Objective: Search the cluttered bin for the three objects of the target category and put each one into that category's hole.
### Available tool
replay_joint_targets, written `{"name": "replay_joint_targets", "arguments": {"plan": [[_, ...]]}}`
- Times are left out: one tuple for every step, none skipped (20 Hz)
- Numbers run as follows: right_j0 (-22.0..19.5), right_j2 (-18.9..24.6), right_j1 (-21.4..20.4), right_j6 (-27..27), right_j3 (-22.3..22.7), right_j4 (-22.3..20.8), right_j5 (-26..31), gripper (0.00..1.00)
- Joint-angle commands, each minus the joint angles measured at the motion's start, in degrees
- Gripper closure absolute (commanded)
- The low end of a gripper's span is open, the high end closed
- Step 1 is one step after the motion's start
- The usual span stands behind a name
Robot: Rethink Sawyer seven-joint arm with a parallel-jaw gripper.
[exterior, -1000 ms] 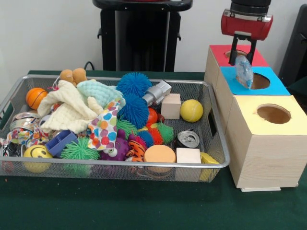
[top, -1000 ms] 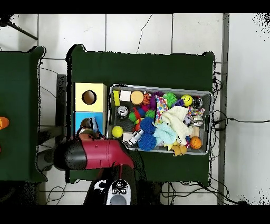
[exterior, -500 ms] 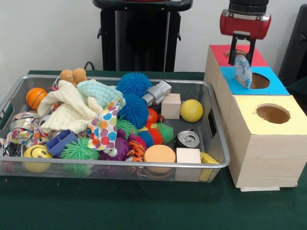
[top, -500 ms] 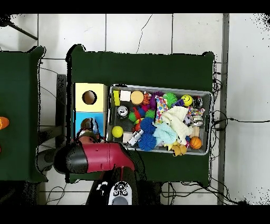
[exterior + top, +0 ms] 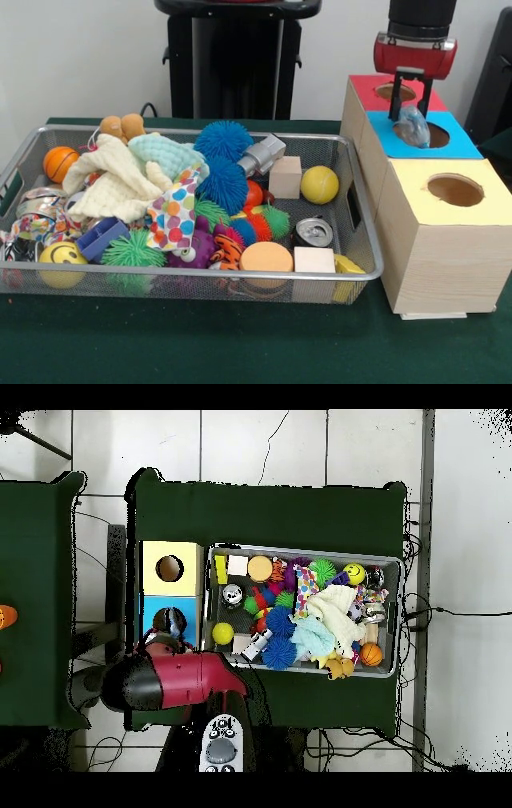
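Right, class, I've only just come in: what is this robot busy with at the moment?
The gripper holds a crumpled clear plastic item right over the hole of the blue-topped box, apparently about to drop it in. That box stands between a red-topped one and a yellow-topped one. Beside them, the wire bin is full of balls, cloths, blocks and a can.

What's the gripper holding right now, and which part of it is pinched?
The gripper pinches a clear crumpled plastic bottle by its upper end, over the blue box's hole.

White wall, tiled floor, green table
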Motion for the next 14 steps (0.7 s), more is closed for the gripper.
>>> {"name": "replay_joint_targets", "arguments": {"plan": [[1.27, 5.48, 7.50, 4.37, 0.01, -1.74, -3.18, 1.00], [1.96, 5.10, 8.00, 4.87, -0.48, -1.42, -3.50, 1.00], [2.36, 4.91, 8.28, 5.11, -0.76, -1.26, -3.60, 1.00], [2.68, 4.81, 8.45, 5.17, -0.97, -1.15, -3.48, 1.00], [2.91, 4.74, 8.50, 5.29, -1.00, -1.04, -3.58, 1.00], [3.06, 4.78, 8.52, 5.25, -1.04, -0.98, -3.54, 1.00], [3.38, 4.60, 8.71, 5.35, -1.20, -0.89, -3.57, 1.00], [3.64, 4.40, 9.07, 5.36, -1.52, -0.86, -3.57, 1.00], [3.90, 4.21, 9.43, 5.36, -1.85, -0.82, -3.58, 1.00], [4.08, 4.02, 9.87, 5.18, -2.25, -0.85, -3.35, 1.00], [4.17, 3.82, 10.23, 5.00, -2.54, -0.92, -3.09, 1.00], [4.03, 3.85, 10.56, 4.64, -2.78, -1.11, -3.04, 1.00], [3.72, 4.05, 10.86, 4.16, -2.93, -1.38, -3.02, 1.00], [3.19, 4.52, 11.29, 3.46, -3.12, -1.66, -2.80, 1.00]]}}
